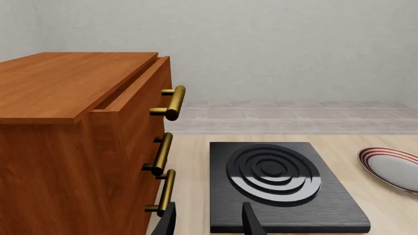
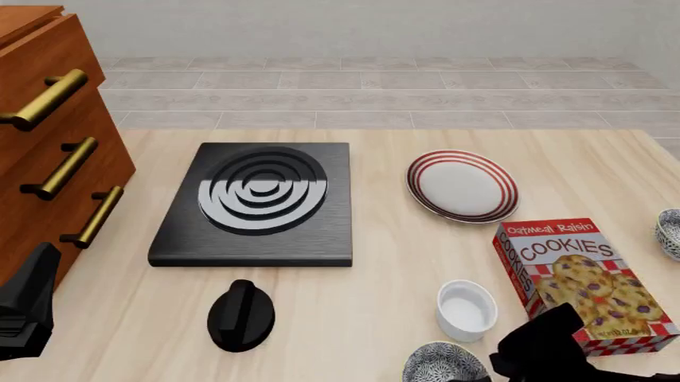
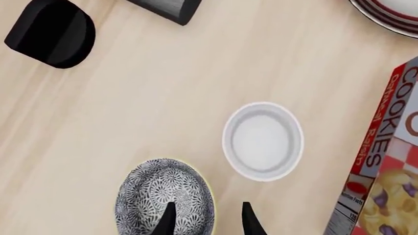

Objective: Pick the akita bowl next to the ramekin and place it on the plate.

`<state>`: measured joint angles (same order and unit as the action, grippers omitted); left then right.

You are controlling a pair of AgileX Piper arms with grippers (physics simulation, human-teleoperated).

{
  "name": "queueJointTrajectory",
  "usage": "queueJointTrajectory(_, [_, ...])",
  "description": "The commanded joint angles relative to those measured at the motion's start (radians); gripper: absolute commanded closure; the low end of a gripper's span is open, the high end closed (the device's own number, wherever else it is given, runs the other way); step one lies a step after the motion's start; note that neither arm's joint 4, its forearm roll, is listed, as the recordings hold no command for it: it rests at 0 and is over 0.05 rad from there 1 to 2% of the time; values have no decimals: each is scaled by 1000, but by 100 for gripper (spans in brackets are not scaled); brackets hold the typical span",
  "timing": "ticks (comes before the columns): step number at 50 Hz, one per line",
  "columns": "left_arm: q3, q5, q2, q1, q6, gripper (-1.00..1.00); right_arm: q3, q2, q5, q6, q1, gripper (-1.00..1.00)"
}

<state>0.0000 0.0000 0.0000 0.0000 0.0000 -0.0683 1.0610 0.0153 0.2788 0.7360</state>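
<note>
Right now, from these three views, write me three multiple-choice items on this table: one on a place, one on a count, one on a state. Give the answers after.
1. What lies directly between the ramekin and the second patterned bowl at the table's right edge?
A. the cookie box
B. the stove plate
C. the black knob

2. How many brass handles show on the wooden drawer unit?
A. one
B. three
C. five

3. In the right wrist view, how does the right hand stand to the akita bowl?
A. shut on its rim
B. open, one finger over the bowl
C. lifting it over the plate

Answers: 1 A, the cookie box sits between them. 2 B, three handles show. 3 B, the fingers stand apart and the bowl rests on the table.
</note>
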Motion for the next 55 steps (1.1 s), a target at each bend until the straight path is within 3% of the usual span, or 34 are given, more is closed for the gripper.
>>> queueJointTrajectory(1, [0, 0, 0, 0, 0, -100, 19, 48, 61, 2, -2, -100])
queueJointTrajectory(18, [0, 0, 0, 0, 0, -100, 25, 79, 95, 9, 5, -100])
queueJointTrajectory(19, [0, 0, 0, 0, 0, -100, 28, 85, 104, 11, 7, 100])
queueJointTrajectory(36, [0, 0, 0, 0, 0, -100, 11, 38, 55, 19, 16, 100])
queueJointTrajectory(55, [0, 0, 0, 0, 0, -100, -73, -97, -115, 40, 30, 100])
